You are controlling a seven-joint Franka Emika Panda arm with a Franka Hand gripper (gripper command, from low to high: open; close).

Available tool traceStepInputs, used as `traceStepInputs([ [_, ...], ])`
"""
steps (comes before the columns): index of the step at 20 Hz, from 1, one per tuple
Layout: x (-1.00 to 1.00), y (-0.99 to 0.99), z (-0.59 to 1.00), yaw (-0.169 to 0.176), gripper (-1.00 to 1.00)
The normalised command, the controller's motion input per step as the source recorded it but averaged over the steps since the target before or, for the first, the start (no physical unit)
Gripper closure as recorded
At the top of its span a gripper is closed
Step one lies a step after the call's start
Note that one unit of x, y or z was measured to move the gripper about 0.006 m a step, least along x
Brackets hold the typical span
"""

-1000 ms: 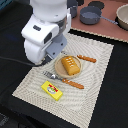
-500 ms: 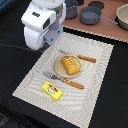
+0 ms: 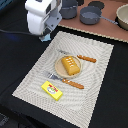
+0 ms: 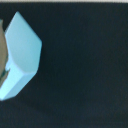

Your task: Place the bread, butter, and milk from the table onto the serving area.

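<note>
The bread lies on the round tan plate in the middle of the serving area. The butter lies flat on the mat's near corner. The milk stands on the black table just off the mat's far corner on the exterior view's left, mostly hidden by the arm. My gripper hangs right above it; the fingers are open. In the wrist view the pale blue milk carton sits at one edge, with bare table beside it.
Orange-handled cutlery lies on both sides of the plate. A brown board with grey pots runs behind the mat. A tan bowl stands at the far right.
The arm has moved off the placemat toward the far left corner and now stands over the milk. Bread and butter have not moved.
</note>
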Motion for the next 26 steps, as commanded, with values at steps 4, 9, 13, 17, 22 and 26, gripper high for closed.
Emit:
traceStepInputs([
  [4, -0.81, 0.52, -0.08, 0.088, -1.0],
  [9, -0.46, 0.3, -0.14, 0.109, -1.0],
  [13, -0.4, 0.05, -0.29, 0.071, -1.0],
  [17, -0.17, -0.03, -0.26, 0.034, -1.0],
  [22, -0.18, -0.03, -0.29, 0.03, -1.0],
  [26, -0.21, 0.0, -0.35, 0.033, -1.0],
])
